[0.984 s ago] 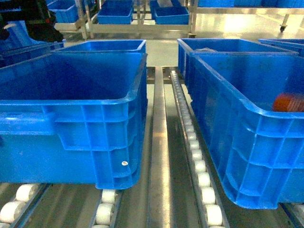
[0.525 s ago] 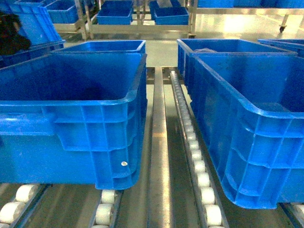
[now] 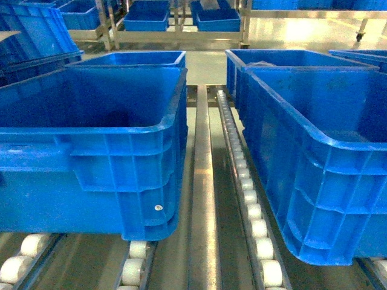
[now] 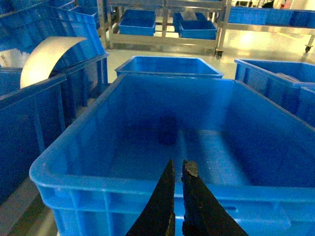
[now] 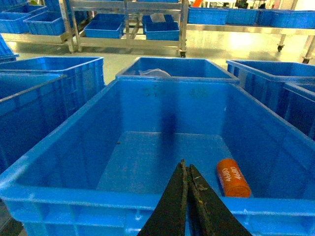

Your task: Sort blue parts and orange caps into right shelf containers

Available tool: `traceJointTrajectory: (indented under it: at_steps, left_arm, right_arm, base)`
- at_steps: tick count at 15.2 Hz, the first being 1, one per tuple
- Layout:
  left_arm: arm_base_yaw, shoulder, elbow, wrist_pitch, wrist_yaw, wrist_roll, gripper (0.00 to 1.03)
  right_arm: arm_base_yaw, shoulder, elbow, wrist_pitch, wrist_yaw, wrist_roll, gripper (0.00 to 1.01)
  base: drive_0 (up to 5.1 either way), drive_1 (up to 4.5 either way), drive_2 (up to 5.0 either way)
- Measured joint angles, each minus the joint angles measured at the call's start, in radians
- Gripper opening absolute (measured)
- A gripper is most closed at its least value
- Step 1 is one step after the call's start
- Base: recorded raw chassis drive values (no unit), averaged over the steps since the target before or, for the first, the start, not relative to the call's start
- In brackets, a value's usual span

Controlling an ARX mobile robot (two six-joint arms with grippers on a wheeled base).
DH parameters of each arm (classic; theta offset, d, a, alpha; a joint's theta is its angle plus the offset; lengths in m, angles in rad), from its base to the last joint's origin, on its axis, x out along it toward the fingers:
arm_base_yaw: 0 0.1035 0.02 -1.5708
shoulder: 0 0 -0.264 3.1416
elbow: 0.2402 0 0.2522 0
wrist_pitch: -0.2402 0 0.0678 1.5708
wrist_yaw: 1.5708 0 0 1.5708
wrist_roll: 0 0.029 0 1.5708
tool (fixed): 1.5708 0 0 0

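Two large blue containers stand side by side, the left one [image 3: 121,130] and the right one [image 3: 314,139]. An orange cap [image 5: 233,178] with white print lies on its side on the floor of the right container [image 5: 147,201], just right of my right gripper [image 5: 186,165]. That gripper is shut and empty, above the container's near rim. My left gripper [image 4: 177,164] is shut with only a sliver between the tips and holds nothing; it hangs over the near rim of the left container [image 4: 98,179], where a dark blue part lies toward the far side. No other blue parts show. Neither gripper appears in the head view.
The containers rest on roller tracks [image 3: 251,199] with a metal rail [image 3: 202,181] between them. More blue crates stand behind [image 3: 136,58] [image 3: 284,57] and on a metal rack [image 3: 181,21] at the back. A curved pale sheet [image 4: 44,56] sticks out of a crate on the left.
The dark arm at the head view's upper left has pulled out of frame. The orange blur seen at the right container's edge a second ago no longer shows in the head view.
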Motion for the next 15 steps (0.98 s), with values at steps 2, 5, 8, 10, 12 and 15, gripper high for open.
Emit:
traceJointTrajectory:
  at_steps: [2, 5, 8, 10, 12, 15]
  left_arm:
    - [0.000, -0.102, -0.056, -0.042, 0.000, 0.000, 0.02]
    - [0.000, -0.185, -0.151, -0.062, 0.000, 0.000, 0.02]
    - [0.000, -0.369, -0.171, -0.186, 0.000, 0.000, 0.02]
    - [0.000, -0.478, -0.188, -0.293, 0.000, 0.000, 0.02]
    - [0.000, -0.586, -0.189, -0.378, 0.000, 0.000, 0.02]
    - [0.000, -0.717, -0.189, -0.505, 0.000, 0.000, 0.02]
  right_arm:
    - [0.000, -0.098, -0.049, -0.049, 0.000, 0.000, 0.02]
    - [0.000, -0.193, -0.121, -0.056, 0.000, 0.000, 0.02]
    - [0.000, -0.351, -0.151, -0.192, 0.000, 0.000, 0.02]
    - [0.000, -0.450, -0.151, -0.291, 0.000, 0.000, 0.02]
    - [0.000, -0.549, -0.152, -0.375, 0.000, 0.000, 0.02]
    - [0.000, -0.666, -0.152, -0.487, 0.000, 0.000, 0.02]
  base:
    - [0.0, 0.00, 0.0]
    - [0.0, 0.00, 0.0]
    - [0.0, 0.00, 0.0]
    - [0.0, 0.00, 0.0]
    - [0.0, 0.00, 0.0]
    - [0.0, 0.00, 0.0]
